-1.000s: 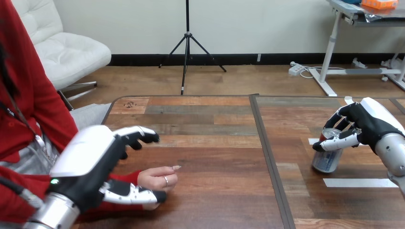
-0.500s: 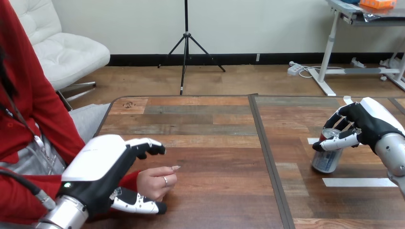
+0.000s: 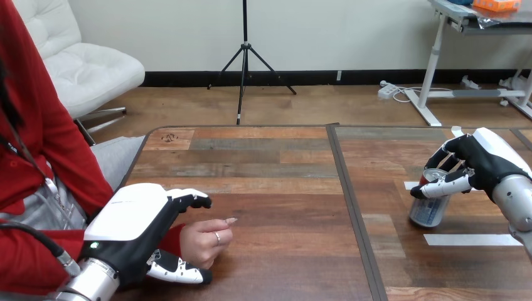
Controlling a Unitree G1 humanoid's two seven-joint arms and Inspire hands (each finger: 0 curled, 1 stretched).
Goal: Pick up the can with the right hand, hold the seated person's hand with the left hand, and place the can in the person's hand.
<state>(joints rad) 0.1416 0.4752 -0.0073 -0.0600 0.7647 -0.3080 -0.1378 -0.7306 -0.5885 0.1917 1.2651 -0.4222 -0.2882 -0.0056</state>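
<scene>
As right hand grips can, left hand lowered, perhaps cupping person's hand.

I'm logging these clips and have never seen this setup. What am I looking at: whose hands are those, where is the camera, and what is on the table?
The picture is taken from a camera on a humanoid robot's head, looking down across a wooden table. The black-and-white machine parts are the robot's own hands. Its left hand lies over the wrist of a person seated at the view's left; the person's hand rests on the table, and whether the robot grips it I cannot tell. Its right hand has its fingers and thumb curled round the top of a can, which stands on the table beside strips of white tape.
</scene>
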